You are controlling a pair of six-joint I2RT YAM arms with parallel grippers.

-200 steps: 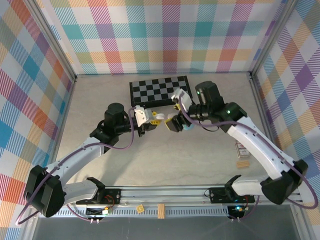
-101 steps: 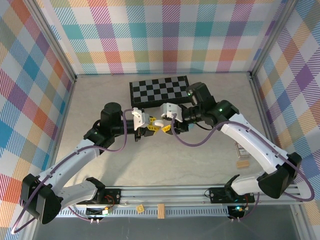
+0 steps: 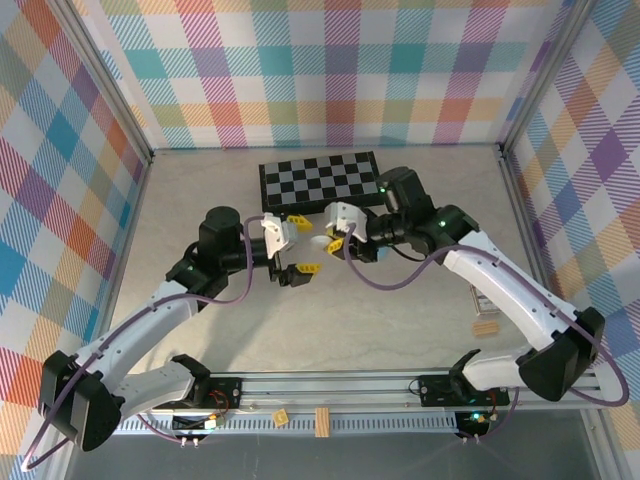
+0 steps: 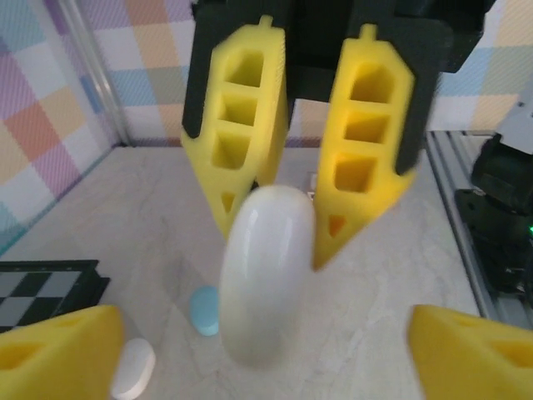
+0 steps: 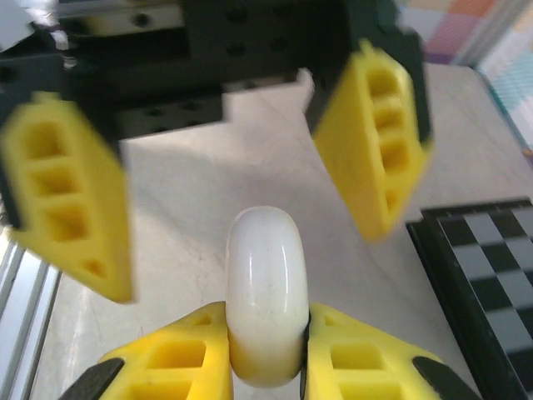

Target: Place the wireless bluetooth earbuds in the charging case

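Finding: right gripper [image 5: 266,327] clamped on the white charging case [image 5: 266,275], held centre, near of the chessboard [image 3: 320,182]. The left gripper [image 3: 302,243] is spread wide and empty. Step judged: case handover. Next, left must fetch an earbud (blue piece [image 4: 204,310] and white piece [image 4: 133,367] lie below, too blurred to name).

A black-and-white chessboard [image 3: 320,182] lies flat at the far middle of the pale, stone-patterned table [image 3: 400,320], its long side running left to right. Pastel plaid walls [image 3: 330,70] close the table in on the left, far and right. Near the right wall a small wooden block [image 3: 485,327] rests on the table, with a darker flat item [image 3: 481,297] just beyond it, too small to identify. An aluminium rail [image 3: 330,385] runs along the near edge, and two small wooden pieces [image 3: 322,421] sit just nearer than its middle.
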